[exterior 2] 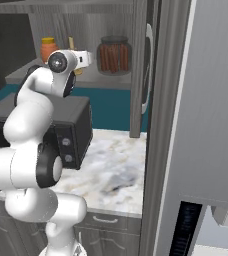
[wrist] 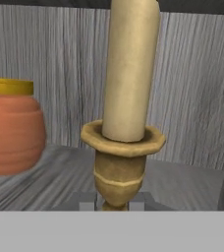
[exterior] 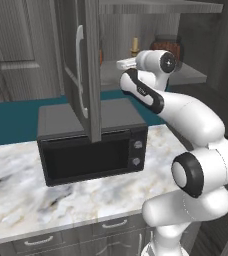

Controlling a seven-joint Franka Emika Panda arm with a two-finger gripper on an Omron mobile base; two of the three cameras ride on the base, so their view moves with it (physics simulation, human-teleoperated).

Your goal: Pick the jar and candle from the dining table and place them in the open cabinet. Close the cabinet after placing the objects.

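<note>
The candle [wrist: 128, 74], a pale-yellow taper in a brass holder [wrist: 120, 167], stands upright right in front of the hand camera. My gripper [wrist: 115, 203] is shut on the candle, its fingertips [wrist: 87, 202] on either side of the holder's foot. The arm reaches into the open cabinet [exterior: 191, 75]. The candle [exterior: 134, 46] rises just behind the hand over the grey shelf [exterior 2: 101, 80]. The jar [exterior 2: 115, 54] with reddish-brown sticks stands on that shelf, to the right of the candle [exterior 2: 71, 43]. The jar [exterior: 167, 44] is partly hidden by my wrist. The dining table is out of view.
An orange bottle [wrist: 13, 130] with a yellow lid stands on the shelf left of the candle. The cabinet door [exterior: 86, 65] with its silver bar handle [exterior: 79, 65] hangs open over a black microwave [exterior: 91, 142] on the marble counter [exterior: 46, 200]. A tall grey panel [exterior 2: 201, 125] rises at right.
</note>
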